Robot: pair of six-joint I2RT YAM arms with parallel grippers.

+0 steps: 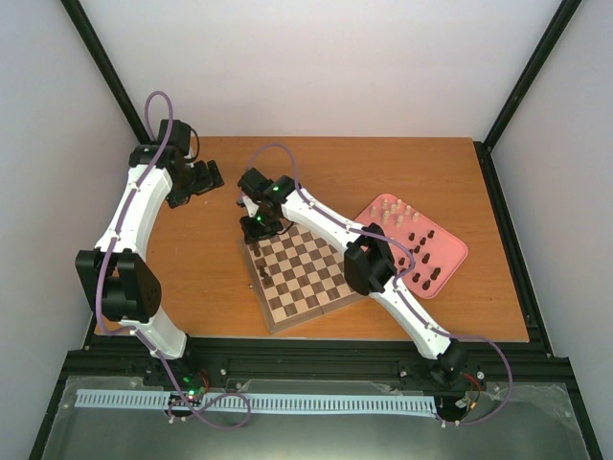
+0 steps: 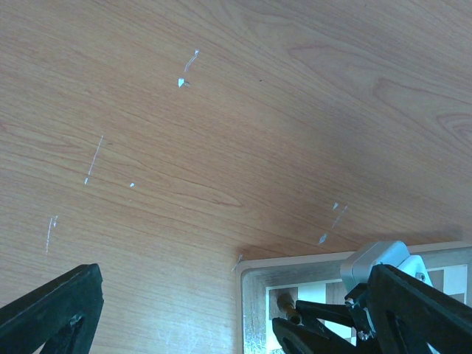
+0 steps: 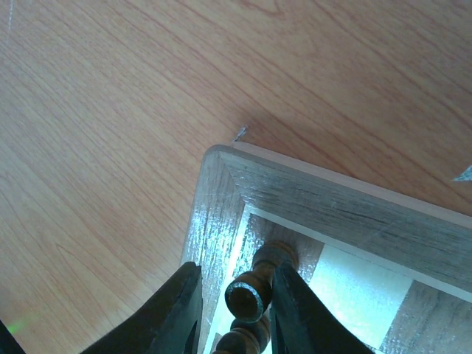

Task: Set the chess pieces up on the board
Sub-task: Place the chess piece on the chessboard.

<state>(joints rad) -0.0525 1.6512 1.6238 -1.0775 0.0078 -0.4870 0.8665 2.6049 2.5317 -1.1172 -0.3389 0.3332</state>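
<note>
A dark brown turned wooden chess piece (image 3: 249, 297) sat between the black fingers (image 3: 173, 313) of the right gripper (image 3: 236, 306), which was partly open around it. It stood on the corner square of the square wooden chessboard (image 1: 308, 280), a board with light and dark brown checks and a brown border; that was the far-left corner in the top view. A second dark piece (image 1: 263, 272) stood on a square along the board's left edge.

The board lay skewed on the orange-brown wooden table (image 1: 383, 168), near its front edge. Just to its right sat a pink rectangular tray (image 1: 455, 251) holding more pieces: pale cream pieces (image 1: 395, 212) at the far end and dark brown pieces (image 1: 427, 255) nearer.

The left gripper (image 1: 201, 178) hovered over bare table well to the left of the board, its jaws spread wide with nothing between them. Its wrist camera looked across the wood to the board's corner, where the right gripper and its piece showed.
</note>
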